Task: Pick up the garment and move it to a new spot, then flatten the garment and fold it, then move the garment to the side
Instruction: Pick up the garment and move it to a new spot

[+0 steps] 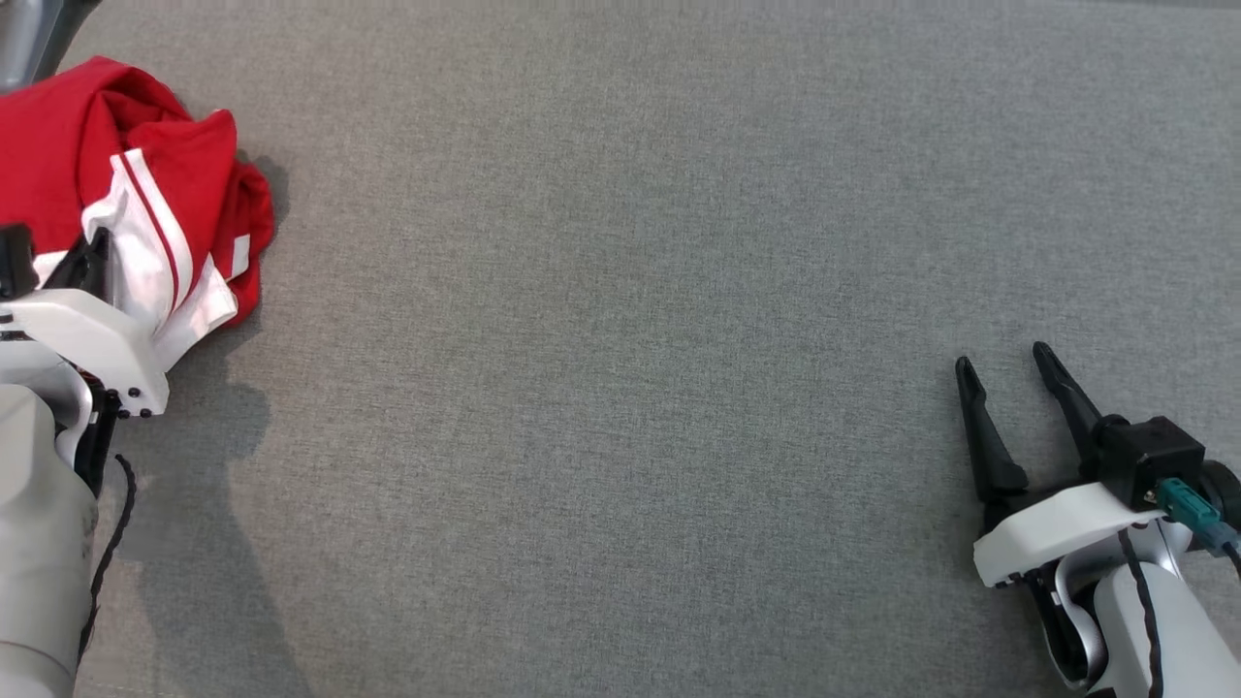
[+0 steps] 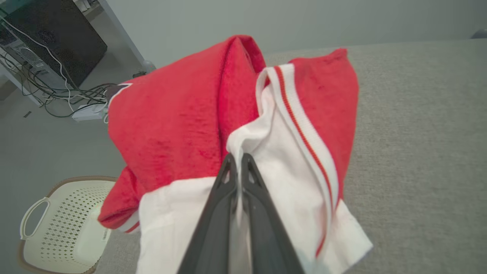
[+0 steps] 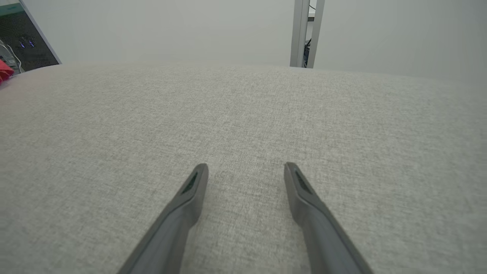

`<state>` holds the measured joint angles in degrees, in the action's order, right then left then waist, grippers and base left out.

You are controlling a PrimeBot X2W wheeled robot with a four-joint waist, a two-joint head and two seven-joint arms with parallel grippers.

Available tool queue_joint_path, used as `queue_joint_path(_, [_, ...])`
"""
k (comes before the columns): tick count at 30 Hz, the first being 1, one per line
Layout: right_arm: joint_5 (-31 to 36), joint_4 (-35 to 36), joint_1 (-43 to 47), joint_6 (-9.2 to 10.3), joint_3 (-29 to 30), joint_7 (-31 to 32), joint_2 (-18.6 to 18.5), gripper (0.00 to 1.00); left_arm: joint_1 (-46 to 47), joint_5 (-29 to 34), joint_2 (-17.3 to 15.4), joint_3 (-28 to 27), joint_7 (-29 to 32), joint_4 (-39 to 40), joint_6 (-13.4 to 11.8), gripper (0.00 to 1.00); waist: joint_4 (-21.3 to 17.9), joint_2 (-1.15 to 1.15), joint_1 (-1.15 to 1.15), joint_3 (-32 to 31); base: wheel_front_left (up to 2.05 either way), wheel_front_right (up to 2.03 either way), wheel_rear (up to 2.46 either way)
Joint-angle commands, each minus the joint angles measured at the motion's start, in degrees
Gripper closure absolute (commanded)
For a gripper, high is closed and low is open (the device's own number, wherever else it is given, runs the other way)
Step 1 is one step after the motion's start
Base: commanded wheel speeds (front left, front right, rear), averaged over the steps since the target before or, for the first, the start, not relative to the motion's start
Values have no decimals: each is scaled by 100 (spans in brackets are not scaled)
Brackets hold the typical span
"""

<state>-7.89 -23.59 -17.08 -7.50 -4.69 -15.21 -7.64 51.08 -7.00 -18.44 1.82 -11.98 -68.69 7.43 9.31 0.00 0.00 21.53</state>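
The garment (image 1: 145,184) is a crumpled red piece with white panels and red stripes, bunched at the far left of the grey table (image 1: 620,339). In the left wrist view the garment (image 2: 179,121) rises in a heap, and my left gripper (image 2: 239,156) is shut on a fold of its white cloth. From the head camera, the left gripper (image 1: 73,271) sits low against the garment's near edge, its fingertips partly hidden by the white cloth. My right gripper (image 1: 1008,364) rests at the lower right, open and holding nothing; its spread fingers (image 3: 196,182) hover over bare cloth.
A cream perforated basket (image 2: 61,224) stands on the floor beside the table's left edge. A dark computer case (image 2: 49,34) with cables lies farther off. A metal post (image 3: 306,32) rises beyond the table's far edge.
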Motion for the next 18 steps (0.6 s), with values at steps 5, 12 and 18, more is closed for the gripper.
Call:
queue_joint_path(5, [-73,-121,185,1,18,5,116,0,266,155,-82,172,-273,383,-72,100,-63,0,0,-483,0,0,0])
queue_joint_path(12, [-189,-254,419,1,7,5,307,0,479,284,33,518,-324,1357,-19,100,-266,0,0,-1059,0,0,0])
queue_joint_path(18, [-280,-316,531,1,-26,6,399,0,480,84,451,851,-327,2070,-4,100,-490,0,0,-1347,0,0,0])
